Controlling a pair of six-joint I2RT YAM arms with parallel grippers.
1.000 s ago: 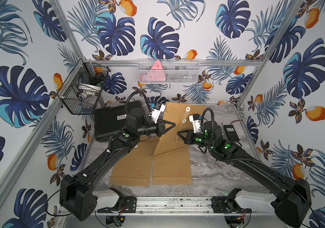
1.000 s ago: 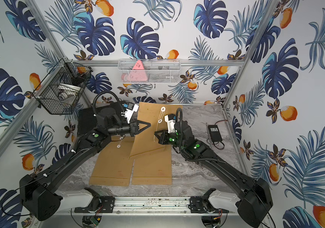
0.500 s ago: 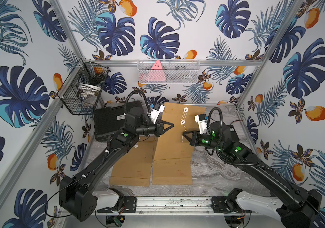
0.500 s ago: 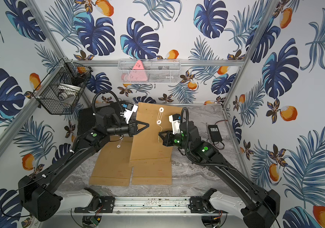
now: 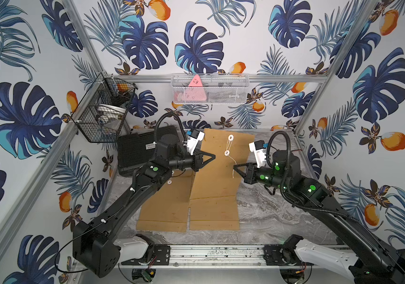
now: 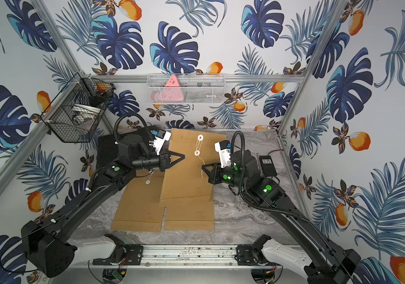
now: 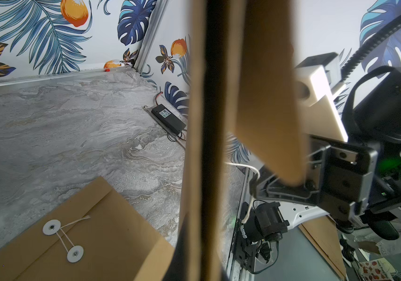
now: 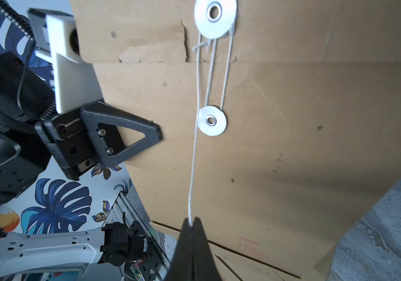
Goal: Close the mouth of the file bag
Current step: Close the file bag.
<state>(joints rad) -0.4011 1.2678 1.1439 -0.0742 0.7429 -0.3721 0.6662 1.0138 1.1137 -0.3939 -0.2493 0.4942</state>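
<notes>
A brown file bag (image 5: 217,172) (image 6: 187,173) stands tilted up off the table, flap folded over its mouth. My left gripper (image 5: 212,156) (image 6: 182,156) (image 8: 155,135) is shut on the bag's left edge; the left wrist view sees that bag edge-on (image 7: 204,121). Two white discs (image 8: 215,18) (image 8: 212,120) sit on the flap and body, with a white string (image 8: 194,158) (image 5: 232,161) running between them. From the lower disc the string leads taut to my right gripper (image 8: 191,222) (image 5: 235,168) (image 6: 203,167), which is shut on the string in front of the bag's right part.
Two more brown bags lie flat on the marble table, one at the left (image 5: 167,204) (image 7: 72,231), one under the raised bag (image 5: 213,214). A black case (image 5: 135,152) and wire basket (image 5: 103,115) stand back left, a white mesh basket (image 5: 208,89) hangs behind, and a power adapter (image 6: 266,162) lies right.
My right gripper has moved to the right, away from the bag, drawing the string out taut. The left gripper has kept its hold almost in place.
</notes>
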